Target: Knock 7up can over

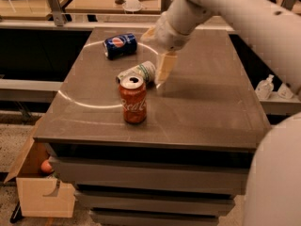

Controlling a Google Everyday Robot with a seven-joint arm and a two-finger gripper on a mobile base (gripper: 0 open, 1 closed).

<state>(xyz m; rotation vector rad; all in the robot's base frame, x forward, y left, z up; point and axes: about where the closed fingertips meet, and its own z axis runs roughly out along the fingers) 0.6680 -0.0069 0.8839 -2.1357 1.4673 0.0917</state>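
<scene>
The 7up can (138, 72), pale silver-white with green lettering, lies on its side on the grey table (202, 102), just behind the upright red Coca-Cola can (132, 99). My gripper (162, 72) hangs just to the right of the 7up can, its pale fingers (164, 66) pointing down close to the can's end. The white arm comes in from the upper right.
A blue Pepsi can (120, 45) lies on its side at the table's back left. A cardboard box (40, 182) stands on the floor at the lower left. A spray bottle (265, 87) sits on a lower shelf at the right.
</scene>
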